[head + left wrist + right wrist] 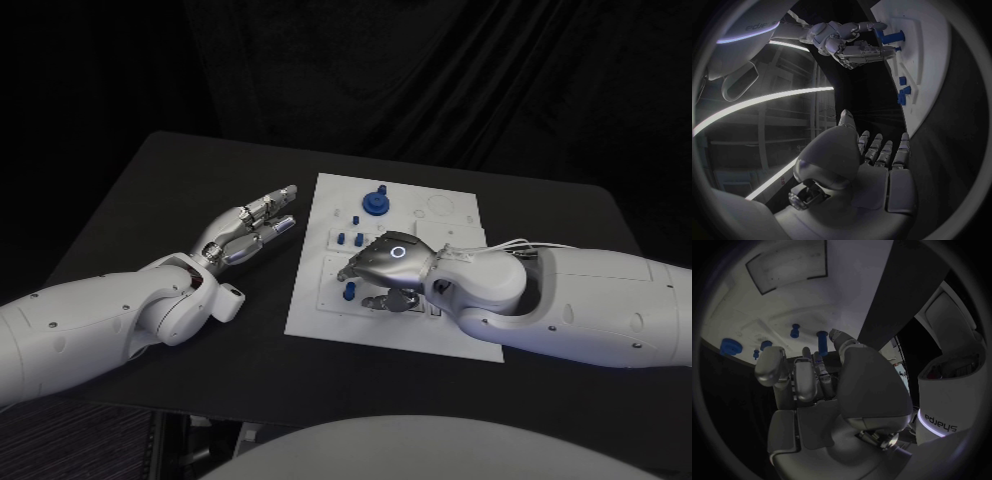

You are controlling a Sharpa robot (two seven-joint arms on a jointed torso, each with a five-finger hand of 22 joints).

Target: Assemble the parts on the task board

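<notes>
- Head view: task board, a white plate, lies at the centre of the black worktop.
- Large blue part stands on the board's far half; several small blue parts sit in a row nearer the board's middle, towards its left edge.
- Blue peg stands on the board's near-left area, just beside the right hand.
- Right hand hovers low over the near half of the board, fingers curled downward close to the peg. In the right wrist view the peg stands just beyond the fingertips; whether they touch or grasp it cannot be told.
- Left hand lies off the board, just beside its left edge, over the worktop. Fingers are extended and slightly apart, holding nothing; the left wrist view confirms the released hand alongside the board's edge.
</notes>
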